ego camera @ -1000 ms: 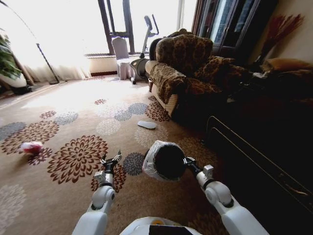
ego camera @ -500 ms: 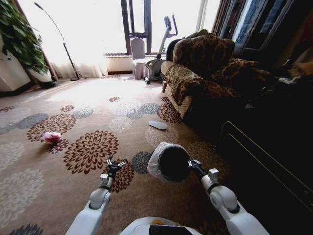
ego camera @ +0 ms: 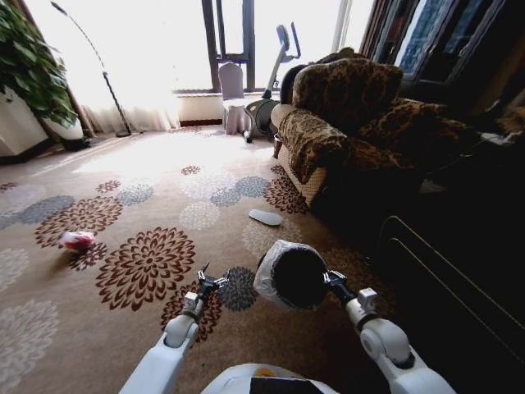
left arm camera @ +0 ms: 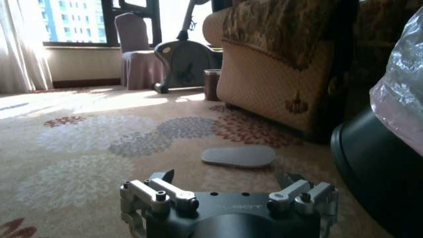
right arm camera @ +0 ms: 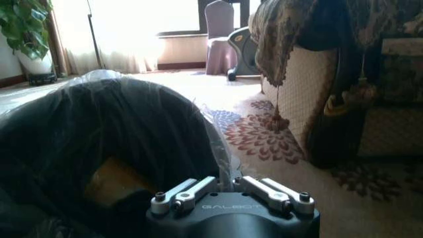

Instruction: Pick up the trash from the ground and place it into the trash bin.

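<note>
A flower-patterned carpet (ego camera: 139, 205) fills the living room. The right gripper (ego camera: 330, 280) stays clamped on the trash bin (ego camera: 291, 276) rim at lower centre; the left gripper (ego camera: 207, 281) hangs spread and empty beside it. The view has swung since a second ago, leaving the pink-white wad (ego camera: 76, 240) at mid-left, so the robot seems to be lining up on it.

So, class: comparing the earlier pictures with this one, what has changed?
The whole head view has swung, so the robot turned; nothing on the carpet moved. The right hand still holds the trash bin, the left hand stays open and empty, and the pink-white wad lies untouched.
</note>
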